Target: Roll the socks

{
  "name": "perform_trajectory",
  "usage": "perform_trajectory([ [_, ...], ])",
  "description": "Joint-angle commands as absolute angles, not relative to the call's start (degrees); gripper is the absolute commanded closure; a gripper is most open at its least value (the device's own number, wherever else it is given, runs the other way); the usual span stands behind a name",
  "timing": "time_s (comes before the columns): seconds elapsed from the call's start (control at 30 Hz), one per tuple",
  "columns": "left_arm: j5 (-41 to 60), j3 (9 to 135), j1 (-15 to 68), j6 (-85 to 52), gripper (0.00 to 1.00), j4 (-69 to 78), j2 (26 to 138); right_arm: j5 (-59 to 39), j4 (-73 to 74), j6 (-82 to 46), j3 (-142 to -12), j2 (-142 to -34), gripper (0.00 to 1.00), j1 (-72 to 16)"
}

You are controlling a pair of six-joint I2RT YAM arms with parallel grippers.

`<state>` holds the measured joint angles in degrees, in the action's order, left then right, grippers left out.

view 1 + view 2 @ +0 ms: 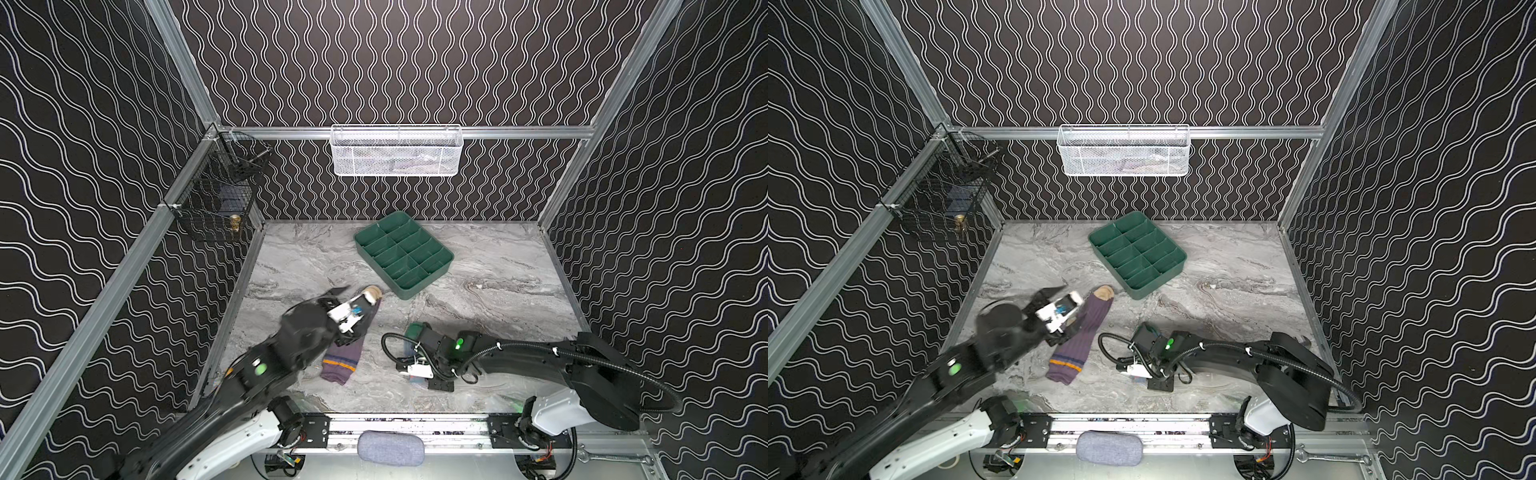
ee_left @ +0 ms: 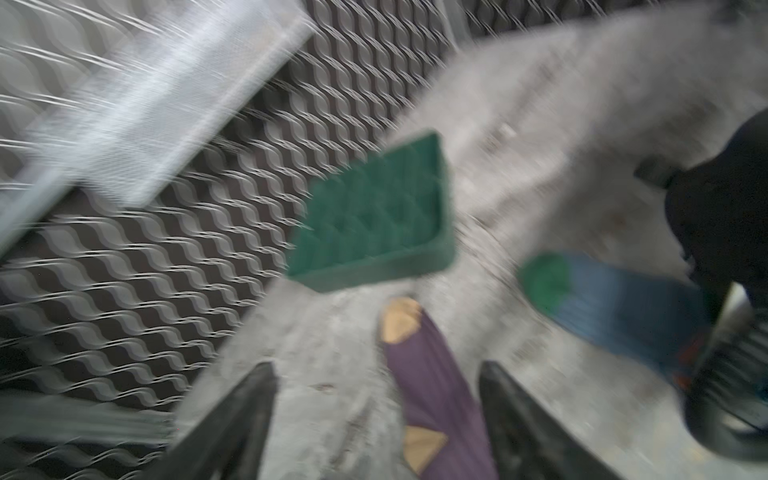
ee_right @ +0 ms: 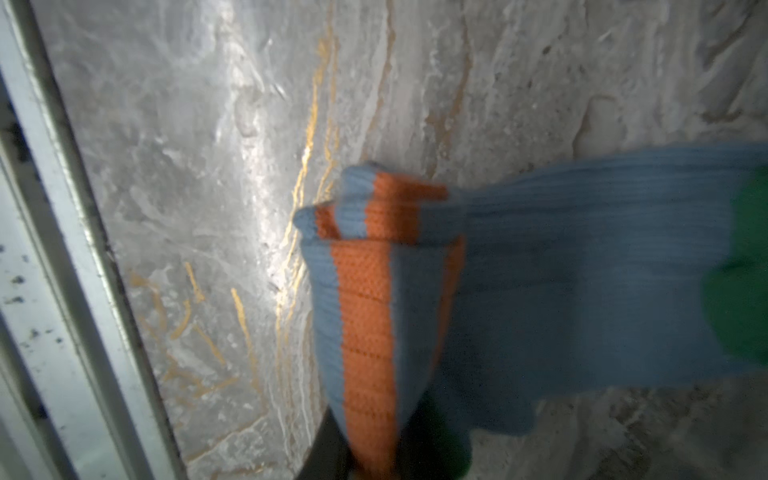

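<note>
Jaws of the left gripper (image 2: 376,419) stood wide apart over the purple sock (image 2: 432,374), flat on the counter (image 1: 498,291). Jaws of the right gripper (image 3: 370,457) pinched the blue sock (image 3: 561,291) by its orange cuff (image 3: 365,299), clear only in the right wrist view; in both top views the right arm (image 1: 528,353) covered most of it.

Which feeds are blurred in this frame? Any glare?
Left wrist view: smeared throughout, green tray and purple sock soft-edged. Right wrist view: marble table sharp with a bright glare streak, blue sock slightly soft. Both top views: crisp, except the blurred left arm.
</note>
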<state>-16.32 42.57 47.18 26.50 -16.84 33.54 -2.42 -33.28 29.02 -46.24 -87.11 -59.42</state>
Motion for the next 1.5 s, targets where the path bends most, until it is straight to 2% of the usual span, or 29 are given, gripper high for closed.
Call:
perform_trajectory([
  [0.0,-17.27,41.35,47.09,28.49,0.02,-8.53,27.46,-9.35,-37.41,31.15,-48.05,-89.54,1.00,-56.72],
  [0.17,-7.53,46.75,47.05,22.19,0.01,-17.24,31.68,-16.40,-39.02,34.42,-51.95,-94.92,1.00,-51.83],
  [0.27,7.81,49.25,47.02,24.54,0.01,-22.80,37.03,-19.95,-40.68,34.69,-55.12,-100.15,1.00,-48.69],
  [0.33,15.56,50.97,47.12,28.56,0.07,-26.80,42.63,-21.66,-41.24,34.72,-56.85,-103.51,1.00,-46.61],
  [0.4,17.78,52.18,47.30,31.45,0.12,-30.25,48.57,-21.93,-40.96,34.50,-58.79,-106.21,1.00,-45.30],
  [0.47,13.55,51.96,49.83,34.43,0.16,-31.88,52.70,-21.90,-40.09,34.47,-59.15,-108.17,1.00,-44.48],
  [0.6,-6.35,44.39,65.51,41.83,0.15,-26.55,55.75,-19.16,-36.43,34.65,-57.96,-110.17,1.00,-43.27],
  [0.7,-12.49,38.01,71.29,42.51,0.16,-20.19,59.37,-17.76,-33.75,35.01,-56.05,-109.80,1.00,-42.57],
  [0.87,-14.35,33.23,72.22,38.69,0.23,-9.50,66.51,-18.02,-32.32,35.40,-54.60,-109.26,1.00,-41.75],
  [1.27,-15.94,35.40,72.31,36.48,0.43,-2.90,82.82,-19.22,-31.80,36.01,-54.23,-109.09,1.00,-40.69],
  [1.37,-15.82,36.27,72.25,35.74,0.56,-4.05,85.23,-19.42,-31.75,35.95,-54.05,-109.08,1.00,-40.69],
  [1.47,-16.18,36.47,72.25,35.37,0.74,-4.39,86.90,-19.65,-31.72,35.86,-53.79,-109.14,1.00,-40.62],
])
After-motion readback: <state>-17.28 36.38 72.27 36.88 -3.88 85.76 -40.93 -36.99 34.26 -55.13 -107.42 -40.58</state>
